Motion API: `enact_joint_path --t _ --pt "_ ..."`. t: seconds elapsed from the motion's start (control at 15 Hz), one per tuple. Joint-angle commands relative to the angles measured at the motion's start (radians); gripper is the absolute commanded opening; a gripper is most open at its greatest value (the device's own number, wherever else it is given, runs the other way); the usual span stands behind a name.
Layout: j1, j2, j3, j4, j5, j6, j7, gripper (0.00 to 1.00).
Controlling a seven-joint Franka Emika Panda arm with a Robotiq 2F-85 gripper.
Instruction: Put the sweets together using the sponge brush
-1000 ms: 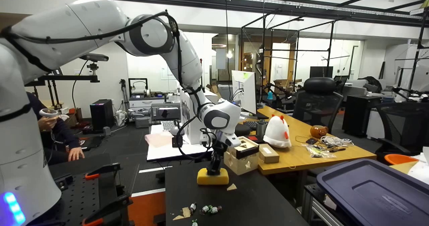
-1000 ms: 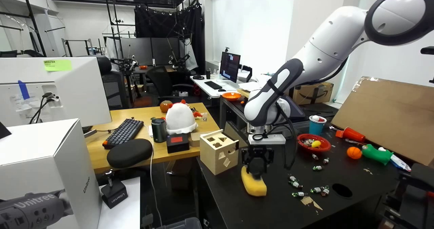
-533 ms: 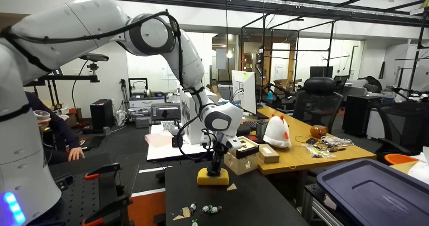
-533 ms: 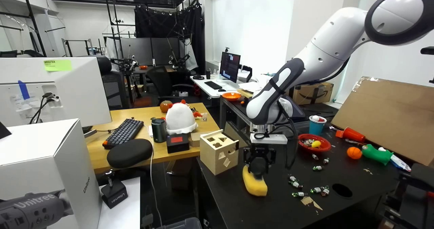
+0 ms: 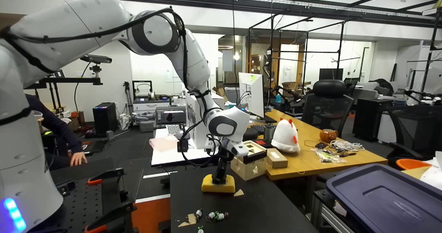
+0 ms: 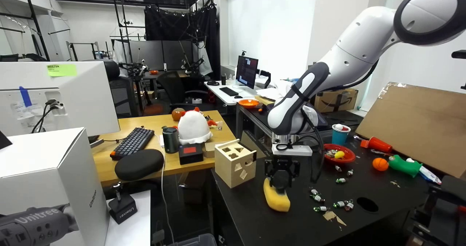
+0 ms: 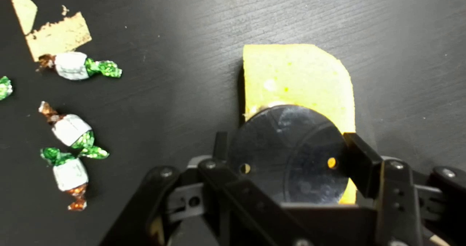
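Gripper [image 7: 286, 149] pinching sponge brush [image 7: 295, 76] by its rd. blk handle [image 7: 280, 133]. Wrapped sweets [image 7: 71, 66] loose on tabletop [image 7: 164, 93], L of gripper in wrist view, apart from brush. Best sweep (est.): brush flat & low, straight long edge leading, slow, so none slip under. Arm [image 5: 193, 58] arched out & over; gripper pts down.

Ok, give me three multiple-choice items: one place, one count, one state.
1. The orange ball lies beside: A) keyboard B) wooden box C) green object
2. Sweets wholly inside the wrist view: A) one B) three C) six
3. The tool is: A) closed on the sponge brush B) wide open C) holding a cup

1 C: an exterior view shows them side by side.
2 B: a fourth is cut off at the left edge.
3 A: it clasps the sponge brush from both sides.
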Motion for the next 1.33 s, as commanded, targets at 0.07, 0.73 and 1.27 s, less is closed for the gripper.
enact_joint_path --t 0.07,0.73,1.27 --pt "-0.009 -0.074 0.01 -0.163 0.017 0.074 -0.057 0.52" --pt "0.002 -0.119 -0.021 -0.3 -0.01 0.175 -0.096 0.52" --pt "-0.032 -0.136 -0.028 -0.321 -0.01 0.137 -0.125 0.52"
